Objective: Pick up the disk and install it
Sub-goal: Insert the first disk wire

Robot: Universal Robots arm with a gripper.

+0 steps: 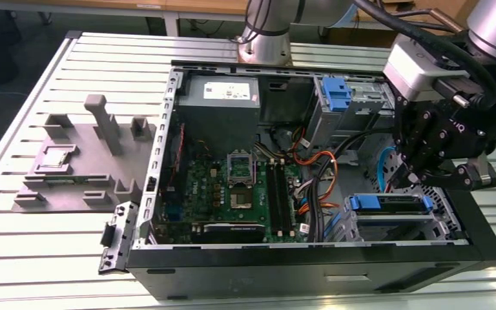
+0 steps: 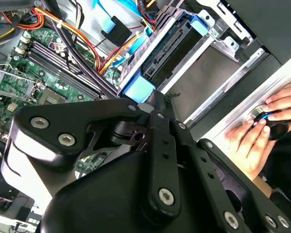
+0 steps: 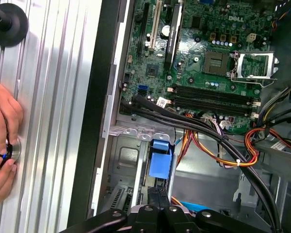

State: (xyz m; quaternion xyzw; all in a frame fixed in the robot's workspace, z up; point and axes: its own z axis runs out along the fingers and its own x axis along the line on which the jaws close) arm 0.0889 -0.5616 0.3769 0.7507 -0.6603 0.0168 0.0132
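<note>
Blue plastic rails frame the disk (image 1: 391, 205), with a grey-dark metal body between them. It lies flat in the drive cage (image 1: 403, 227) at a corner of the open computer case (image 1: 317, 261). Label not legible from these angles. In the second wrist view the disk (image 2: 165, 53) shows a square blue tab at its near end, and its dark edge runs away into the bay behind it.

Position vs. gripper (image 1: 416, 183): in the exterior view the disk sits directly below the fingertips. In both wrist views the blue tab is just ahead of the tips, very close. Whether they actually touch: cannot tell.

Gripper state: the two fingers (image 2: 157, 109) lie together with no gap visible between them, pinching nothing that can be seen.

Also noted: a person's hand (image 3: 1, 141) rests on the slatted metal table (image 1: 24, 248) outside the case, off to one side of the gripper, fingers on a small round knob. The green motherboard (image 3: 203, 48), with orange and black cables, lies beyond the tips.
</note>
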